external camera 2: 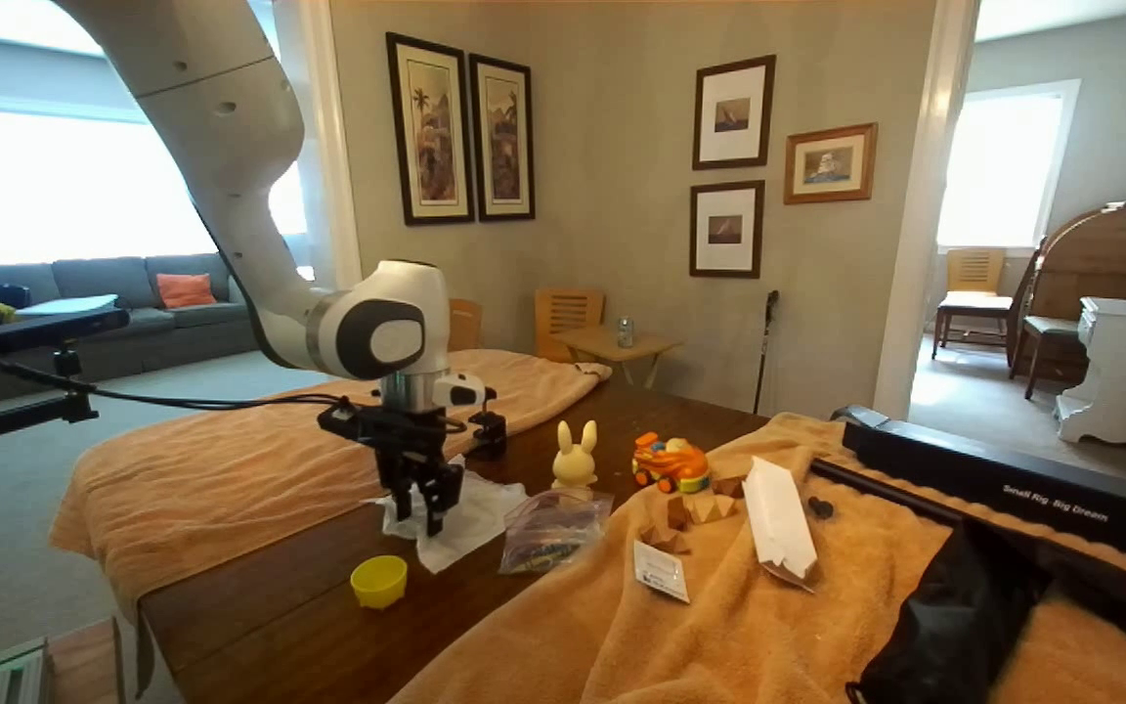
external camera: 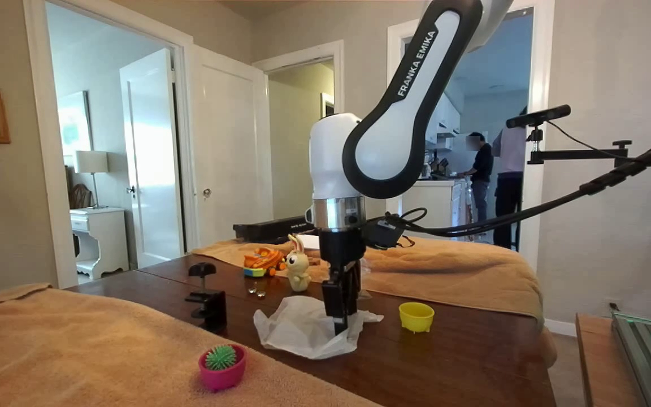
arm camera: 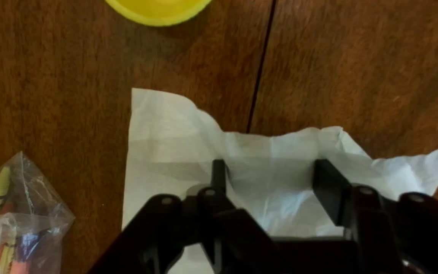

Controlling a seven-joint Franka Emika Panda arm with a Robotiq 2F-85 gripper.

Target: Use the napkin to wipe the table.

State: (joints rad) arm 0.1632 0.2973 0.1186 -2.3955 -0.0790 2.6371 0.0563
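The gripper (arm camera: 270, 167) points straight down, and its two fingers (arm camera: 327, 190) are spread wide apart. The napkin (external camera: 291, 330) is right under it, white and crumpled, lying on the brown table (external camera: 450, 367). Some of the napkin shows in the gap between the fingers. I cannot tell if they touch it or hang just above it. The yellow bowl (external camera: 416, 319) stands upright on the table near the gripper, apart from the napkin. A clear bag (external camera 2: 545, 540) with crayons (arm camera: 0, 186) in it lies near the gripper too. A bit farther from the gripper stands the bunny (external camera 2: 575, 464), with its ears up, and the orange car (external camera 2: 671, 464) is farther away than the bunny. The black clamp (external camera: 213, 311) also stands apart from the gripper, next to a tan cloth (external camera: 88, 350). Well away from the gripper, the pink bowl (external camera: 222, 379) sits on that cloth, with a spiky green ball (external camera: 221, 358) in it.
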